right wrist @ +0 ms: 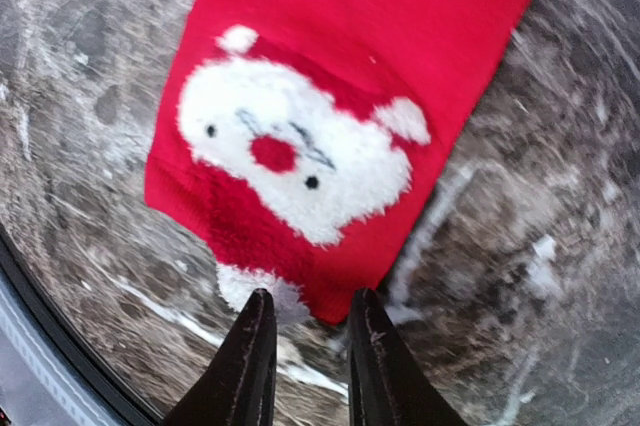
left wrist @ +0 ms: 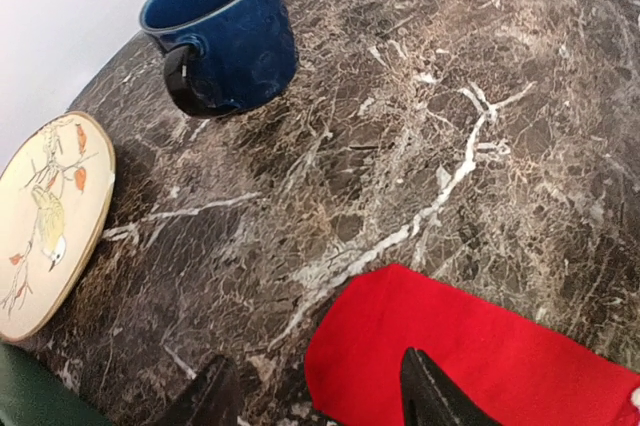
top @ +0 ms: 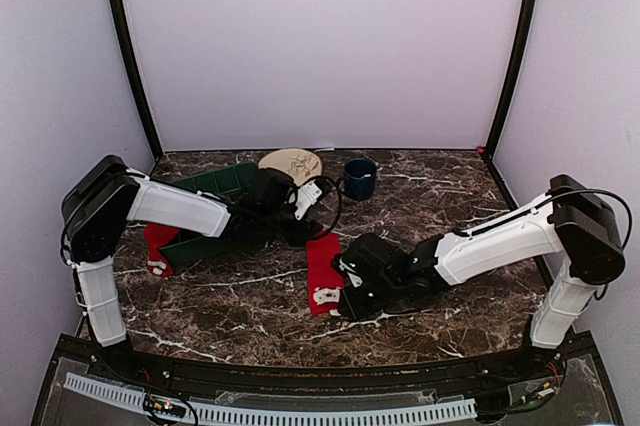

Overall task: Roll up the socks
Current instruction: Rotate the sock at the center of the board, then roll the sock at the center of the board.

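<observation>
Lilac-walled marble table (top: 450, 196) bears a sock (top: 322, 271); left gripper (left wrist: 315, 366) gapes empty, right gripper (right wrist: 312, 298) barely parted, empty.

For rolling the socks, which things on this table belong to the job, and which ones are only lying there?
Belong to the job:
- red sock in the middle, lying flat, with a white bear face
- second red sock, at the left side

Only lying there:
- green bin
- bird plate
- blue mug
</observation>
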Robot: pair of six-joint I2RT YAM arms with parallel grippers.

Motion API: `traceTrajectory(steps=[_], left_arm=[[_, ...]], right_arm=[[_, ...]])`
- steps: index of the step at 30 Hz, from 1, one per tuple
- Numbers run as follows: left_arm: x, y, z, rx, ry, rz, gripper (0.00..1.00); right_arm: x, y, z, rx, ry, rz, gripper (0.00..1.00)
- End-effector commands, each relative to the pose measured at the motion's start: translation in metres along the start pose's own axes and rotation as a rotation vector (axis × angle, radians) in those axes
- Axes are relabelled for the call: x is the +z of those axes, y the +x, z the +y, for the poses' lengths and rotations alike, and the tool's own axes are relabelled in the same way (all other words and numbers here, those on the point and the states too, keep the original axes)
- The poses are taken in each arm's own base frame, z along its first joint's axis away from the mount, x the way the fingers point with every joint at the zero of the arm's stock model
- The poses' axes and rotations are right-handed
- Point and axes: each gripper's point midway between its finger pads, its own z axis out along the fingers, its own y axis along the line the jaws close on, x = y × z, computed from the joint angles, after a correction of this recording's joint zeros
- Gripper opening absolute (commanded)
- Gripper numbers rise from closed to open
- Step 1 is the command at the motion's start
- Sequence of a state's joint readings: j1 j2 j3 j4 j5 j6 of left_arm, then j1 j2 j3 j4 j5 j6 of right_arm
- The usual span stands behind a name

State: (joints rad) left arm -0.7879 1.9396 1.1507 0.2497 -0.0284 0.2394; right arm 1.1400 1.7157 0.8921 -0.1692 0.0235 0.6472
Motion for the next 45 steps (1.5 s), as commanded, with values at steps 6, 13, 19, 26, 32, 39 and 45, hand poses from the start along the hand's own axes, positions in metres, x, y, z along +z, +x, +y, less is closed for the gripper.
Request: traceTrajectory(steps=[6, 13, 19, 26, 32, 39, 45], left_arm=[[-0.049, -0.005, 0.009, -0.216, -0.065, -0.023, 0.58], [-0.067, 0.024, -0.005, -0.317, -0.059, 0.050, 0.58], [-0.082, 0.038, -0.019, -0.359, -0.027, 0.062, 0.59], [-0.093, 0.048, -0.040, -0.355, 0.003, 0.097, 0.59], [-0.101, 0.056, -0.057, -0.337, 0.018, 0.124, 0.58], [-0.107, 0.062, -0.073, -0.310, 0.043, 0.147, 0.58], [-0.109, 0.067, -0.078, -0.327, 0.057, 0.152, 0.58]], right_arm=[[-0.003, -0.030, 0.037, -0.041, -0.076, -0.048, 0.25], [-0.027, -0.047, 0.027, -0.152, 0.020, -0.122, 0.39], [-0.041, -0.057, 0.012, -0.304, 0.121, -0.168, 0.56], [-0.056, -0.051, 0.007, -0.478, 0.139, -0.182, 0.61], [-0.052, -0.038, 0.008, -0.616, 0.158, -0.142, 0.58], [-0.034, -0.015, 0.022, -0.722, 0.130, -0.070, 0.59], [-0.016, -0.001, 0.026, -0.786, 0.135, -0.021, 0.61]])
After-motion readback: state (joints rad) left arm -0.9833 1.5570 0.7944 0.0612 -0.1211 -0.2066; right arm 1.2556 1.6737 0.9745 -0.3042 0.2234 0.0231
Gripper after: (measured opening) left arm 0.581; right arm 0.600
